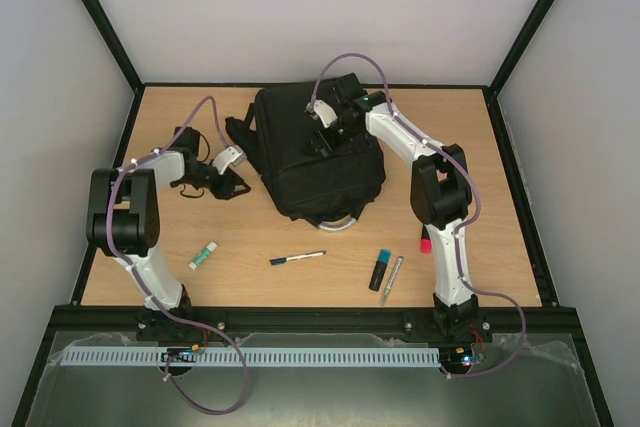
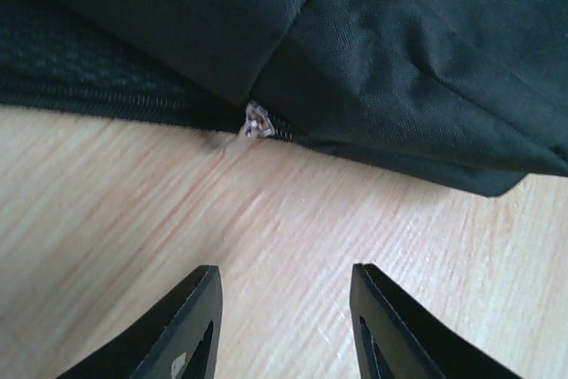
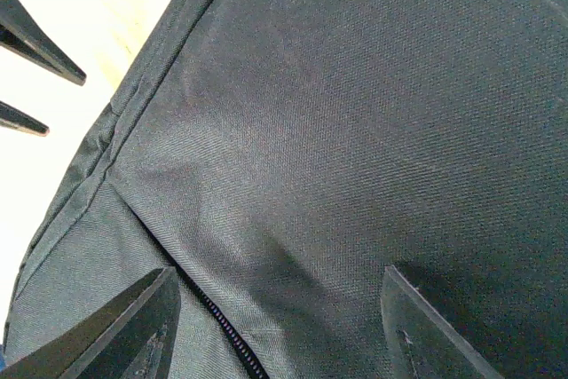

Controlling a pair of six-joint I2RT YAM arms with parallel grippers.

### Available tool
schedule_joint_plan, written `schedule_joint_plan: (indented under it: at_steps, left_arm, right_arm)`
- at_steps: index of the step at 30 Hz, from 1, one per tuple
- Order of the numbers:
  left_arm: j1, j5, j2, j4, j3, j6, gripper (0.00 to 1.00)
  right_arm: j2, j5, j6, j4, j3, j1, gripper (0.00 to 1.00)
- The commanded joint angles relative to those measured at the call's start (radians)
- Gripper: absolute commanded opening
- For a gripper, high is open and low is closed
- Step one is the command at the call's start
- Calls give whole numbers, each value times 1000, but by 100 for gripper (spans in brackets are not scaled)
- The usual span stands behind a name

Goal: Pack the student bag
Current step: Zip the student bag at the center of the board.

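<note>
The student bag [image 1: 318, 162], a large black backpack, lies at the middle back of the table with its grey-white loop handle [image 1: 346, 219] toward the near side. My left gripper [image 1: 228, 183] is open and empty, low over bare wood beside the bag's left edge and straps. In the left wrist view [image 2: 284, 281] the bag's fabric [image 2: 399, 51] and a small metal zip pull [image 2: 257, 122] lie just ahead of the jaws. My right gripper [image 1: 326, 135] is open and empty just above the bag's top; in the right wrist view [image 3: 280, 286] a zip line [image 3: 226, 335] runs between the jaws.
On the near part of the table lie a glue stick [image 1: 203, 255], a white pen with a dark blue cap, a blue highlighter [image 1: 381, 269], a silver pen [image 1: 391, 280] and a pink item [image 1: 425, 244] partly behind the right arm. Black frame posts edge the table.
</note>
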Motion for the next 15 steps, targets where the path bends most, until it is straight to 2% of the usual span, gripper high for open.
schedule_joint_plan:
  at_steps: [1, 7, 15]
  left_arm:
    - [-42, 7, 43, 35, 59, 92, 41]
    - [-96, -32, 94, 59, 105, 79, 39]
    - [-103, -64, 124, 87, 101, 92, 36]
  right_arm:
    - [63, 79, -12, -65, -54, -38, 63]
    - [80, 88, -26, -74, -65, -40, 63]
    - [69, 75, -20, -76, -66, -41, 63]
